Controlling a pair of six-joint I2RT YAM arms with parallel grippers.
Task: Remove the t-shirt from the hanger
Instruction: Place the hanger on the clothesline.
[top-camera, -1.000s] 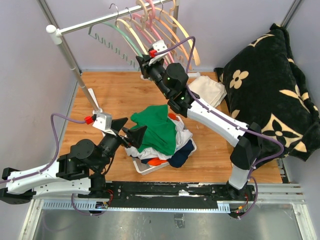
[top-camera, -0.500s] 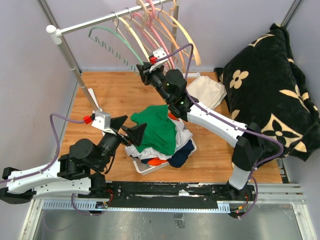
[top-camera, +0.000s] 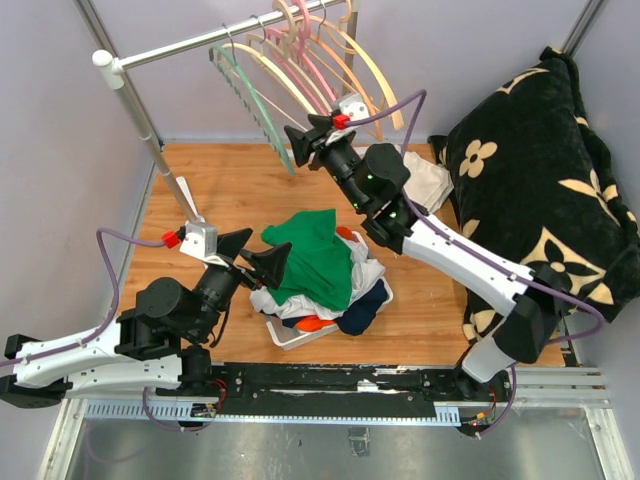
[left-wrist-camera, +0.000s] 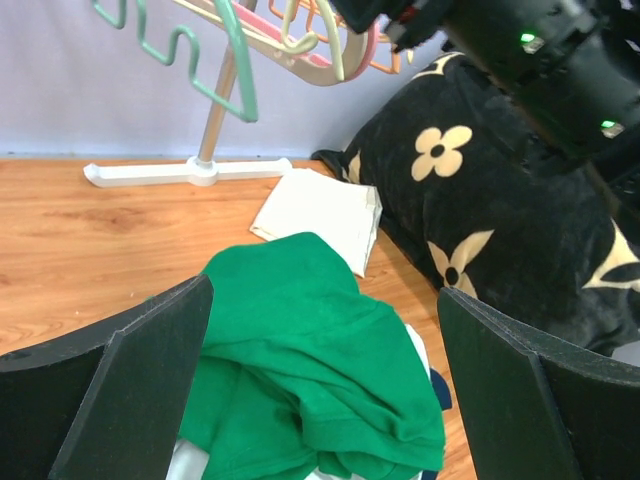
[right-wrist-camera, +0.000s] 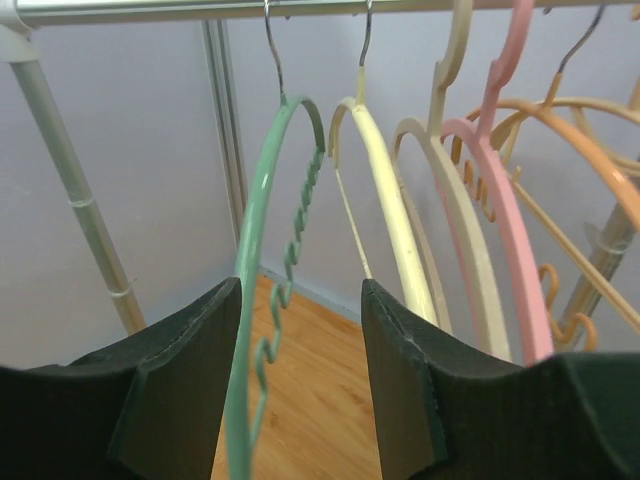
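Nearest: left gripper (top-camera: 263, 250), jaws at widest, empty, hovering just short of green t-shirt (top-camera: 315, 255). T-shirt off hanger, crumpled atop clothes pile (top-camera: 365, 305) in white basket (top-camera: 285, 338) on wooden board (top-camera: 230, 190). Beyond: folded cream cloth (left-wrist-camera: 315, 210) beside black flowered pillow (top-camera: 530, 170). Farthest: right gripper (right-wrist-camera: 300, 300) up at rail (top-camera: 170, 46), jaws half apart, clamping nothing, green hanger (right-wrist-camera: 258, 200) close to one finger. Hangers in view all bare.

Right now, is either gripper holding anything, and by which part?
Nothing. The right gripper is open near the green hanger; the left gripper is open above the green t-shirt.
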